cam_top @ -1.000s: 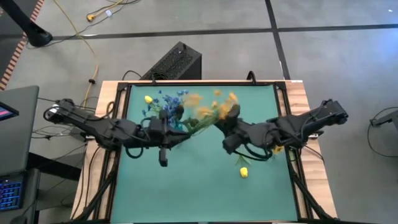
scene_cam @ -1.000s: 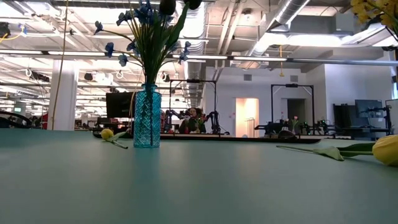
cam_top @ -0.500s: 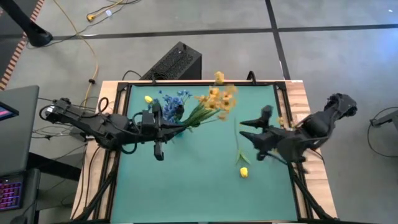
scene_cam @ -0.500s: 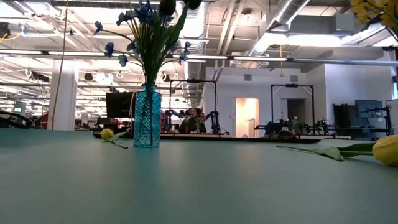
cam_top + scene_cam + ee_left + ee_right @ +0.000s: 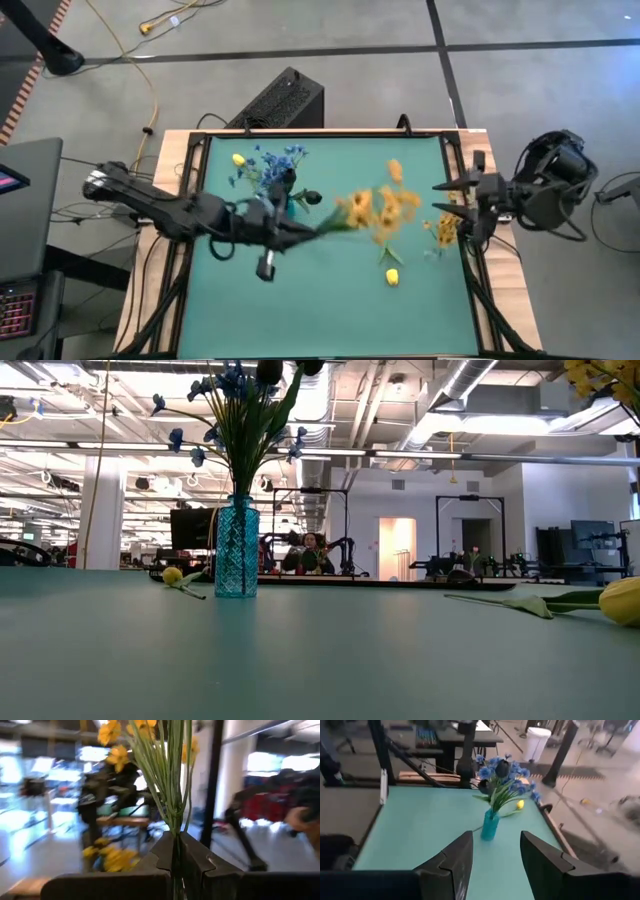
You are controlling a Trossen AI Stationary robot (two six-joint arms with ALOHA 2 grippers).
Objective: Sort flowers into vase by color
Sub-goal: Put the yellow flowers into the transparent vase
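Seen from above, a green worktop (image 5: 300,310) sat between two dark robot arms. The left claw (image 5: 300,232) reached over the middle of the worktop and was closed on the green stems of a yellow-orange bunch (image 5: 378,207), whose blossoms spread out over the worktop toward the right. In the left wrist view, the two dark fingers (image 5: 192,862) pinched the thin stems (image 5: 172,785) between them, and the yellow blossoms (image 5: 111,730) rose above, tilted away from the camera.

The right claw (image 5: 462,187) was at the right edge of the worktop, apart from the bunch. Its fingers (image 5: 545,860) stood apart with nothing between them, as the right wrist view showed.

A blue-green glass vase (image 5: 236,548) stood upright near the back left part of the worktop. It held blue blossom sprigs (image 5: 495,772) and dark buds (image 5: 502,768) with green stems. A single yellow bud (image 5: 238,159) lay on the worktop just beside the vase, toward the back left corner. Another yellow bud (image 5: 393,276) lay on its stem in front of the held bunch, right of centre. A second yellow-orange bunch stood in a clear vase near the right edge, close to the right claw.
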